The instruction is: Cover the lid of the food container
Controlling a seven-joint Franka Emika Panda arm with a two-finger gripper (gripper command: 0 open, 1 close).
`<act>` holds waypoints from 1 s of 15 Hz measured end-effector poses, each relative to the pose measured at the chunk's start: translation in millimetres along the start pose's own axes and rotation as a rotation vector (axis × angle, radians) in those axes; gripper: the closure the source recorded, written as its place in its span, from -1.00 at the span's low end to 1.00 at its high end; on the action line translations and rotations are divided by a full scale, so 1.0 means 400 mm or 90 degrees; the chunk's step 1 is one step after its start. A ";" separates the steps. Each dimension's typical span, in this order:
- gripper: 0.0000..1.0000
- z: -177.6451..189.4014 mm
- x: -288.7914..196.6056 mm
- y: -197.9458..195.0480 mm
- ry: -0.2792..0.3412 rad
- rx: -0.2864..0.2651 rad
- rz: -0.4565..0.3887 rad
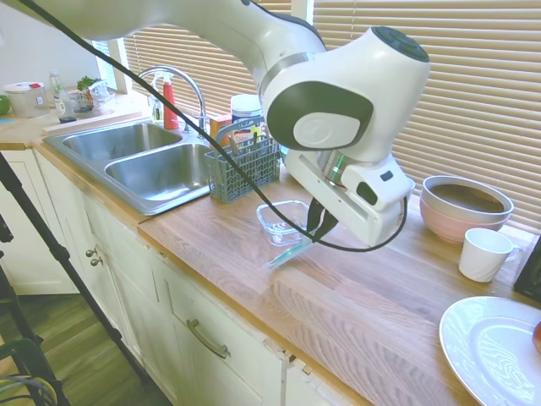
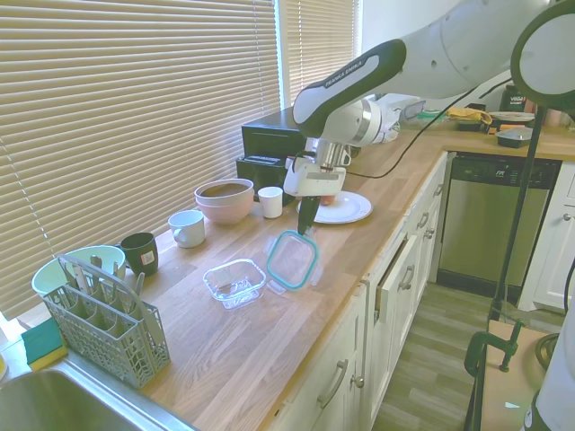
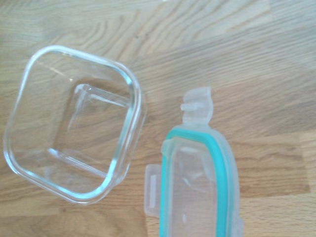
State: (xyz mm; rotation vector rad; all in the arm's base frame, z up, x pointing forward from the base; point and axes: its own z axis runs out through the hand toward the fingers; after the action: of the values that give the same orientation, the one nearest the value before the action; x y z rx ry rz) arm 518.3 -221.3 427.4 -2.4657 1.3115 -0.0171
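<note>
My pincer [image 2: 306, 218] is clamped on one edge of the lid [image 2: 291, 259], holding it tilted above the counter [image 2: 359, 269]. The container [image 2: 234, 282] sits open just beside it, toward the sink end, so I must carry the lid that way.

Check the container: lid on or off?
Off. The container sits open and empty on the counter; the lid is tilted beside it, under the gripper.
</note>
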 end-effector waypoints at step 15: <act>1.00 -0.111 -0.084 -0.139 0.017 0.011 0.022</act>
State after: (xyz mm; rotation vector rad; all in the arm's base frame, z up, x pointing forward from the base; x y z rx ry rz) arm 536.2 -179.0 491.0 -2.4363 1.3594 -0.0525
